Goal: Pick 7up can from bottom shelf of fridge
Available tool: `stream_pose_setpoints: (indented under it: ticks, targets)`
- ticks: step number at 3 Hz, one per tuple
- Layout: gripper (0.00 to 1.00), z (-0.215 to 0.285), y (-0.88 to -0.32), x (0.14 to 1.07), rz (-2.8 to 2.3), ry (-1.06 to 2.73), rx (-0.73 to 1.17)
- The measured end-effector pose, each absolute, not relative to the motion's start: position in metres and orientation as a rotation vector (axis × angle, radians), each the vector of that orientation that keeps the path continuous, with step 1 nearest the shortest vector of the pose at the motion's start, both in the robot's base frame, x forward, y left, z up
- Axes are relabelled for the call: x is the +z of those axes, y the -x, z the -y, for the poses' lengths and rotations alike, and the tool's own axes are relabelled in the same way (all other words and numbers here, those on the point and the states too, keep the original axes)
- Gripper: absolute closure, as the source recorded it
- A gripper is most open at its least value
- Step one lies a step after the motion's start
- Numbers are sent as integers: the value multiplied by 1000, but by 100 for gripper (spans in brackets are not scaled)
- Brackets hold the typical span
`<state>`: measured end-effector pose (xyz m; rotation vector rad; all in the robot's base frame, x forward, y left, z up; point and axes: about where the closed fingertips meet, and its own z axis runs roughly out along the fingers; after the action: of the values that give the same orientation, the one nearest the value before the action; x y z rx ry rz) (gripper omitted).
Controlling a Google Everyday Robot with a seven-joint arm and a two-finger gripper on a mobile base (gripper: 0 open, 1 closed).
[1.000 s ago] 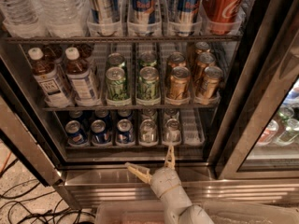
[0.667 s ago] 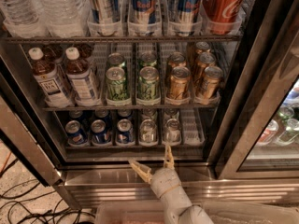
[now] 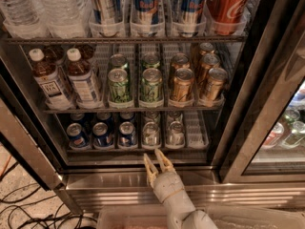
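The fridge [image 3: 119, 182] stands open in front of me. Its bottom shelf [image 3: 195, 130] holds three dark blue cans [image 3: 101, 134] on the left and two pale silvery cans to their right. The 7up can [image 3: 151, 134] stands upright at the front of its lane, with a similar can [image 3: 175, 133] beside it. My gripper [image 3: 154, 157] is just below and in front of the 7up can, at the shelf's front edge, pointing up at it. Its fingers are a little apart and hold nothing.
The middle rack holds two tea bottles [image 3: 52, 82], lime-green cans [image 3: 119, 86] and gold cans [image 3: 182, 85]. The top rack holds water bottles, tall cans and a red cola can [image 3: 229, 4]. A glass door [image 3: 271, 104] stands at the right. Cables [image 3: 28, 209] lie on the floor at the left.
The gripper's fingers have drawn closer together from a wide spread. The gripper has stayed nearly in place.
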<state>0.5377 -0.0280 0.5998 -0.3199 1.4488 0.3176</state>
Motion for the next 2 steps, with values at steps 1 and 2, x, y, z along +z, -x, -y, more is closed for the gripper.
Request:
stream_pose_setpoints:
  ticks: [1, 2]
  targets:
    - [75, 28, -538, 600, -1449, 320, 318]
    - [73, 28, -538, 600, -1449, 320, 318]
